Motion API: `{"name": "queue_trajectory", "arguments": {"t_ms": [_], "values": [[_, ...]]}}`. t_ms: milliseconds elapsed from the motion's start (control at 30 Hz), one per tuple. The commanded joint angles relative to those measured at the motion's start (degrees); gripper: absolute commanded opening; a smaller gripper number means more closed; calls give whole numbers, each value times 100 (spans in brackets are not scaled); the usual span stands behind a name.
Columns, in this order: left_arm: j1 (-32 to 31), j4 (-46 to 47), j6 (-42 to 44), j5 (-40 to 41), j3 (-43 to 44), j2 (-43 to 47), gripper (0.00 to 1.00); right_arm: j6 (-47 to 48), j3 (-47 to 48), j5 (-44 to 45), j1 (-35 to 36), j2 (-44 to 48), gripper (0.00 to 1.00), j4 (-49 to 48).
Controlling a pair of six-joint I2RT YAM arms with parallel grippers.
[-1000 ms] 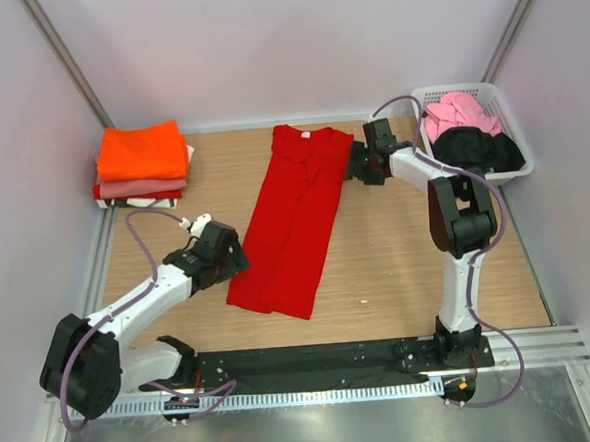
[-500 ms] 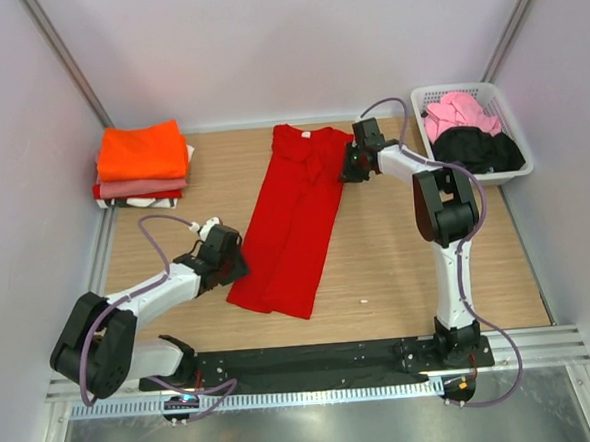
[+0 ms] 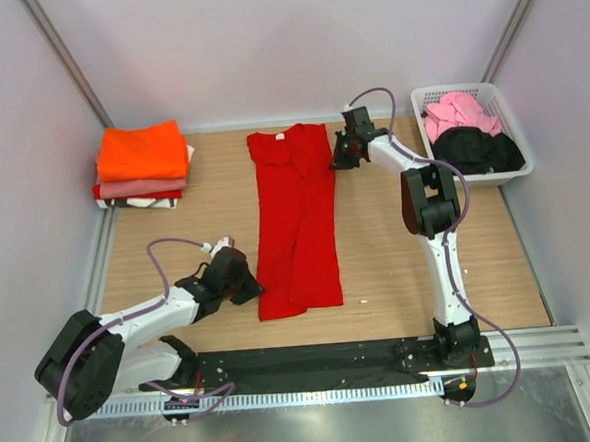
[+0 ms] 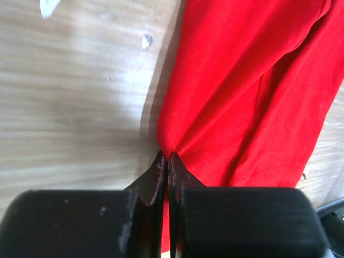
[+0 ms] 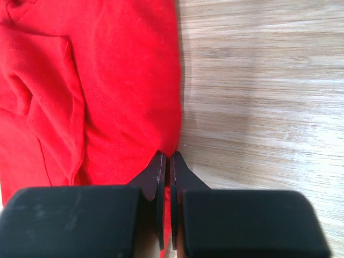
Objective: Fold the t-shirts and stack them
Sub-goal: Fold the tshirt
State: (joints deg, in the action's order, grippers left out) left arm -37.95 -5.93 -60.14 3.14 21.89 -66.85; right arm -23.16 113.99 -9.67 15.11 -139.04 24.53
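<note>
The red t-shirt [image 3: 295, 226], already doubled lengthwise into a long narrow strip, is lying in the middle of the overhead frame, running straight from the upper centre toward the lower centre. A second ago it was slanting, collar end toward the right and hem toward the left, so the two arms have been swinging it square to the table [image 3: 408, 264]. The left gripper [image 3: 247, 284] is sitting at the strip's lower left corner. Its wrist view is showing the fingers pressed together on a pinch of red cloth [image 4: 236, 97] at the edge. The right gripper [image 3: 339, 154] is holding the upper right edge near the collar, likewise clamped tight on the cloth [image 5: 107, 80] in its own view. With the strip now straightened, the shirt is probably ready for a crosswise fold, hem toward collar. The finished stack, with an orange shirt [image 3: 142, 150] on top, is waiting at the upper left. A pink shirt [image 3: 459, 111] and a black shirt [image 3: 476, 150] are still sitting in the basket [image 3: 525, 170] at the upper right.
</note>
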Motion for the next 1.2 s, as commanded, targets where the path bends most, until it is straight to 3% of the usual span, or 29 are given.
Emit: {"name": "queue_trajectory", "arguments": {"t_ms": [0,67,100,167,200,233,300,433,567,733,767,900,1000,1167], "values": [[-89,-881,-174,28,-168,128,0,145,1,377,-8,-272,1,359],[-81,-997,-130,117,-89,207,2,154,-70,396,-17,-237,1,324],[-89,-1067,-104,134,-62,199,7,162,-105,378,-9,-237,12,324],[-89,-1138,-33,117,61,181,42,162,-149,370,-8,-150,38,341],[-89,-1225,-7,126,105,172,53,162,-176,378,0,-106,61,341],[-89,-1269,20,126,148,172,69,154,-211,387,-8,-36,68,350],[-89,-1462,37,135,271,268,80,154,-316,483,9,262,77,385],[-81,-1972,151,318,587,646,99,189,-641,948,9,1165,80,605],[-81,-2456,310,390,913,971,100,-205,-2044,1143,88,2721,81,404],[-89,-2483,292,266,844,1244,100,-882,-5163,573,597,4637,74,-552],[-89,-2474,292,240,808,1262,100,-1023,-5960,406,911,5128,72,-703],[-107,-2299,266,153,580,1376,100,-1891,-7448,301,1809,6002,66,-1257],[-124,-2184,231,126,448,1411,100,-2324,-8216,325,2414,6459,63,-1697],[-142,-2070,169,64,316,1420,97,-2755,-8701,870,2971,7022,60,-1276]]}}
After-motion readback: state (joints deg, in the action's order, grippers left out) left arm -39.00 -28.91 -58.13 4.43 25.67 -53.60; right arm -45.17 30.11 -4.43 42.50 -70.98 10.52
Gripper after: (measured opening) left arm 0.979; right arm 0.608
